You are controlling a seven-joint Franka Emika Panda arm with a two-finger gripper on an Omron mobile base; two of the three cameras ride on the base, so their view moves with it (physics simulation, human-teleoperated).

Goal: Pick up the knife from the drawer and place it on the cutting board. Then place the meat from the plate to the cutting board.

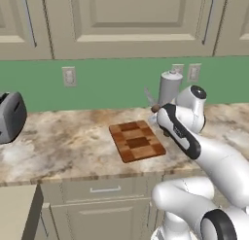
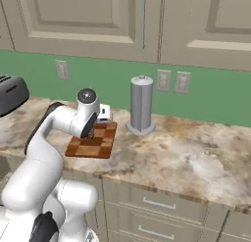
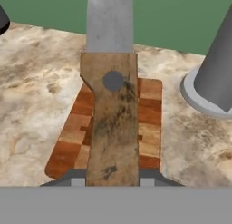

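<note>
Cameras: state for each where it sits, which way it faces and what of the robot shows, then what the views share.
Left base view: behind-left of the arm, looking forward and down at the cutting board; white arm at lower right.
Right base view: behind-right, facing the counter; arm at lower left.
Hand view: on the hand, looking along the held knife at the board; finger tips at the bottom.
Shared: board, grey canister, green wall.

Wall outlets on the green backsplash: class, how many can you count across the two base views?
3. One outlet sits on the left, near the toaster; two more, and, sit side by side right of the grey canister. Others may lie outside the frames.
</note>
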